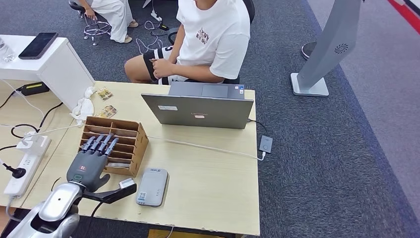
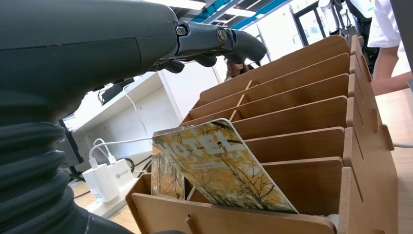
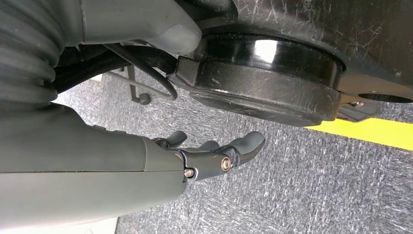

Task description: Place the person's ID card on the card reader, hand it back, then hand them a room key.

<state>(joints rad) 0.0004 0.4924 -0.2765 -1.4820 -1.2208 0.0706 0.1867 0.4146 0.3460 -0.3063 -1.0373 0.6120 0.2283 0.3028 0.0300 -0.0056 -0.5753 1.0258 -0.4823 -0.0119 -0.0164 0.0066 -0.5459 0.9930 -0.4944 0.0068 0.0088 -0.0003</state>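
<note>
My left hand (image 1: 91,162) hovers over the near end of a wooden slotted rack (image 1: 120,140), fingers stretched out flat and holding nothing. In the left wrist view those fingers (image 2: 221,41) reach above the rack (image 2: 302,97), where a yellow hotel key card (image 2: 221,168) leans in the nearest slot. A grey card reader (image 1: 152,186) lies just right of the rack, with a small pale object (image 1: 127,183) beside it. The person (image 1: 210,39) in a white T-shirt sits across the table, hands in lap. My right hand (image 3: 209,155) hangs above the carpet, fingers loosely apart and holding nothing.
An open grey laptop (image 1: 199,110) stands between the person and the rack, its cable running to a small box (image 1: 266,144) at the table's right edge. Two loose cards (image 1: 107,111) lie behind the rack. A power strip (image 1: 26,163) and cables occupy the left side.
</note>
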